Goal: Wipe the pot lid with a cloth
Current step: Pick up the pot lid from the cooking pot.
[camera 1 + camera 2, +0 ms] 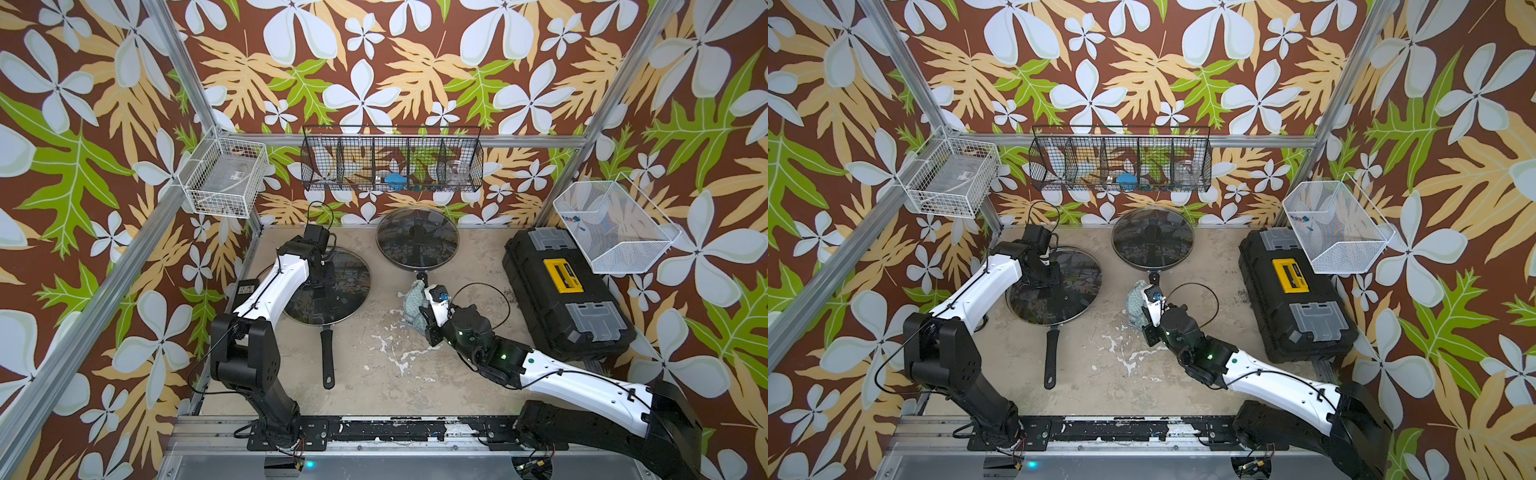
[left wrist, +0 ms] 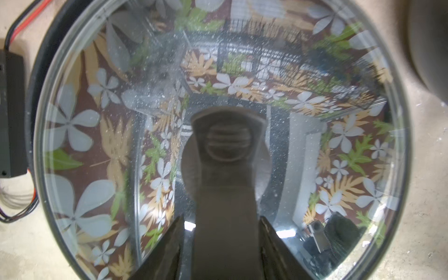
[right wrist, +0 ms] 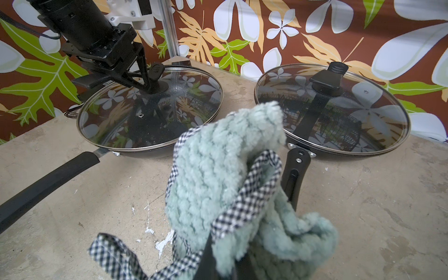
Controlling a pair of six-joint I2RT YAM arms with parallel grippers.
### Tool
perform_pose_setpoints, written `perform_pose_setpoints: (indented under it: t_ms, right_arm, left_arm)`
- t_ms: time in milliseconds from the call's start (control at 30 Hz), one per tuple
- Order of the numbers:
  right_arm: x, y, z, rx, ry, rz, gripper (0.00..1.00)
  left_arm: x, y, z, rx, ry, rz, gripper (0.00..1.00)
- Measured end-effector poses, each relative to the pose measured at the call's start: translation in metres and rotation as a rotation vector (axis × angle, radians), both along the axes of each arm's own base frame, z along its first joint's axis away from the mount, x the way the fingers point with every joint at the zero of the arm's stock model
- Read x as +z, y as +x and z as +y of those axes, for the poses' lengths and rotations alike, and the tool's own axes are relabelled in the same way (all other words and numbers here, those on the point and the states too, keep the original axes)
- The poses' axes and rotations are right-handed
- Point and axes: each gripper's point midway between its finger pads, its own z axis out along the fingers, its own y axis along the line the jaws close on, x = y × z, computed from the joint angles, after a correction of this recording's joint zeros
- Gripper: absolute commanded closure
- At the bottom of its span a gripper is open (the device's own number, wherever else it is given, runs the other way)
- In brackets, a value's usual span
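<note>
Right pincer (image 3: 225, 257), clamped on the cloth (image 3: 218, 164), holds it clear of the bench (image 3: 363, 218). Left pincer (image 3: 148, 86), slightly parted, straddles the pot lid (image 3: 116, 121) knob (image 3: 155, 70), presumably for steadying.

the cloth (image 3: 218, 169), fluffy pale teal with checked trim, hangs bunched above the table (image 1: 374, 374). the pot lid (image 1: 349, 286), speckled glass with a black knob, sits on a pan (image 1: 328, 353).
</note>
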Motion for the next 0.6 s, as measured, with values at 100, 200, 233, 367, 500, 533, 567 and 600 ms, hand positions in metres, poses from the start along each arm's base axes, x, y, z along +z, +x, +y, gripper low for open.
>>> perform_pose_setpoints:
  t_ms: [100, 200, 233, 367, 500, 533, 567, 600]
  right_arm:
    - [0.0, 0.0, 0.0, -0.001, 0.001, -0.001, 1.0]
    - [0.0, 0.0, 0.0, -0.001, 0.0, -0.001, 1.0]
    - [0.0, 0.0, 0.0, -0.002, 0.0, -0.001, 1.0]
    - [0.0, 0.0, -0.001, -0.004, -0.001, -0.001, 1.0]
    - [0.0, 0.001, -0.001, -0.007, -0.002, -0.002, 1.0]
    - [0.0, 0.001, -0.002, -0.009, -0.002, -0.003, 1.0]
    - [0.0, 0.001, -0.002, -0.009, -0.002, -0.003, 1.0]
    - [0.0, 0.001, -0.002, -0.013, -0.003, -0.004, 1.0]
  left_arm:
    - [-0.004, 0.0, -0.002, 0.013, -0.032, 0.026, 0.56]
    - [-0.001, 0.004, 0.0, 0.026, -0.052, 0.027, 0.61]
    - [0.0, 0.005, -0.001, 0.025, -0.068, 0.027, 0.63]
    - [-0.002, 0.009, -0.001, 0.029, -0.086, 0.041, 0.66]
    - [-0.005, 0.011, -0.003, 0.028, -0.099, 0.057, 0.68]
    - [-0.006, 0.012, -0.003, 0.028, -0.098, 0.059, 0.68]
    - [-0.006, 0.012, -0.003, 0.028, -0.098, 0.062, 0.68]
    - [-0.006, 0.012, -0.003, 0.028, -0.097, 0.064, 0.68]
